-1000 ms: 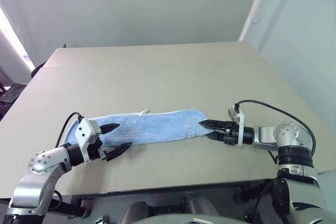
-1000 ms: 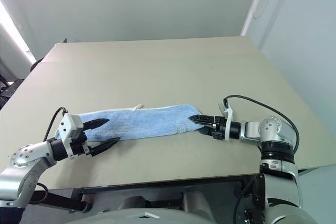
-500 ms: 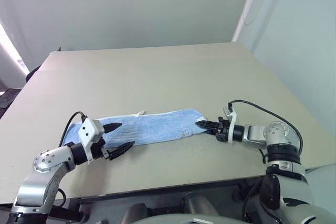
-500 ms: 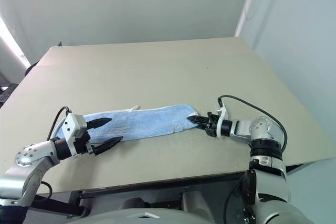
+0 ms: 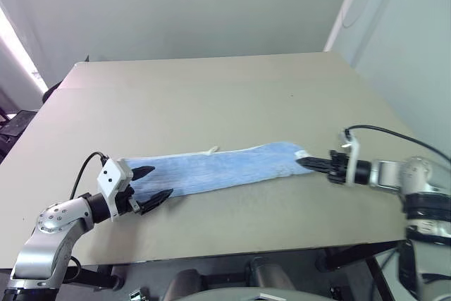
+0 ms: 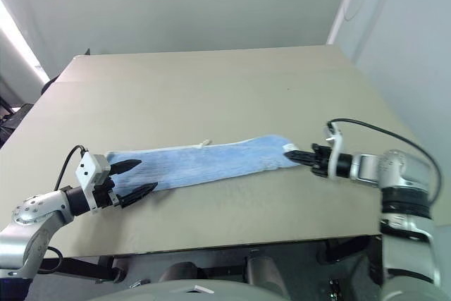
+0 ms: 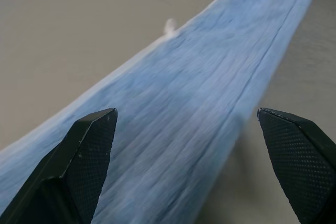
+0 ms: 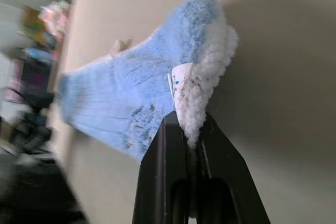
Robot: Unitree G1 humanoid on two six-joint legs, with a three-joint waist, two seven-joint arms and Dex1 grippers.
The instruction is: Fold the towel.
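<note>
The light-blue towel (image 5: 218, 167) lies as a long narrow strip across the near part of the tan table (image 5: 211, 96), with its small white loop (image 5: 211, 150) on the far edge. My right gripper (image 5: 309, 163) is shut on the towel's right end, pinching the white edging beside the small white tag (image 8: 181, 80). That end looks slightly raised off the table. My left gripper (image 5: 158, 182) stands open at the towel's left end, one finger over the cloth and one just off its near edge. In the left wrist view the towel (image 7: 199, 93) runs away between the two fingers (image 7: 84, 150).
The table's front edge (image 5: 211, 248) runs close behind both grippers. Its right edge (image 5: 373, 100) lies near the right arm, with a pale wall beyond. A black cable (image 5: 394, 135) loops over the right wrist. Dark clutter (image 5: 14, 125) sits past the left edge.
My right gripper has shut on the towel's right end and drawn it to the right, sliding the whole strip along. The left gripper has stayed open in place.
</note>
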